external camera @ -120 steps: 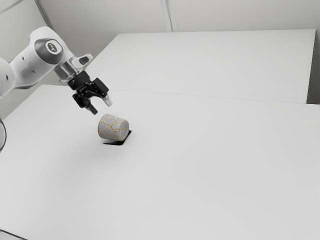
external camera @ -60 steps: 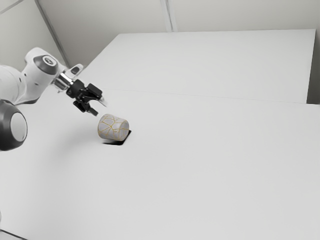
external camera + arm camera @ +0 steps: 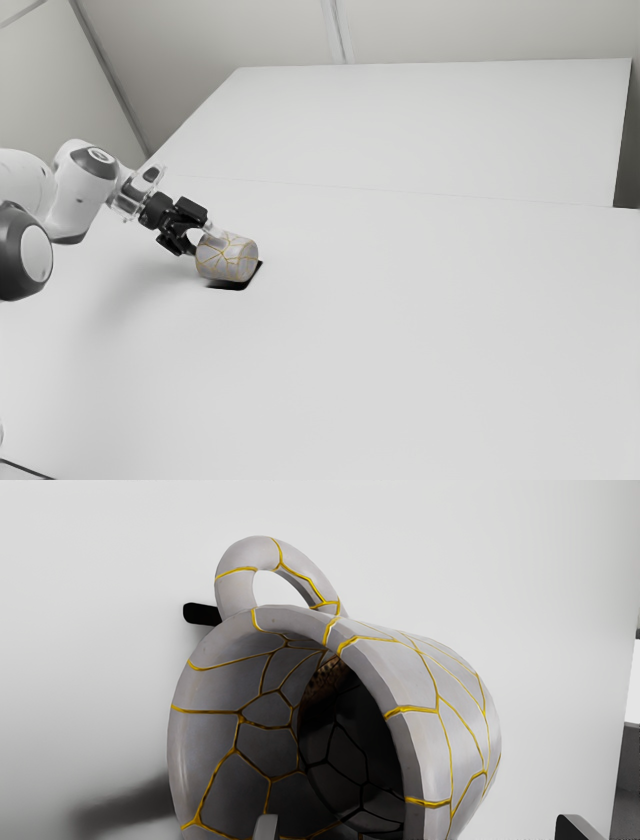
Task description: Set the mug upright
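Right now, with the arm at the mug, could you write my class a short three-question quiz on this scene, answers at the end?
1. Multiple choice: what colour are the lines on the mug? A) blue B) gold C) green
2. True or false: the mug is standing upright.
3. Fill the gap: the tool faces the mug's .... (mouth or base).

Key: 1. B; 2. false, it lies on its side; 3. mouth.

Gold-veined grey mug (image 3: 227, 258) lies sideways, seemingly on the table (image 3: 400, 330).
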You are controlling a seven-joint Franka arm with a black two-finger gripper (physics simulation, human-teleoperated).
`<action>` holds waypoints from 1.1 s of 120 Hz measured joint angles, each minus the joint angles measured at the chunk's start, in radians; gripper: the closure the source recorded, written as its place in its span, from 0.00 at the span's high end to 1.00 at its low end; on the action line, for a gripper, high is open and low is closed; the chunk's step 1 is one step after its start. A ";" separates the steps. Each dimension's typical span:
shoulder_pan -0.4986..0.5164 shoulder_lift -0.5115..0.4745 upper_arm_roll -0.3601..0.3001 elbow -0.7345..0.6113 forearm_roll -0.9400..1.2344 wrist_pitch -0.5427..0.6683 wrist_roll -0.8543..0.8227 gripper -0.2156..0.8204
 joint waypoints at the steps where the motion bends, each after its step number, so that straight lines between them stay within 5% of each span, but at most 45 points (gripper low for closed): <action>1: 0.000 0.000 0.000 0.000 -0.001 0.000 0.002 0.79; 97: -0.040 -0.022 -0.043 -0.008 -0.038 0.017 0.054 0.15; 132: -0.041 -0.057 -0.057 -0.005 -0.019 0.025 0.043 0.06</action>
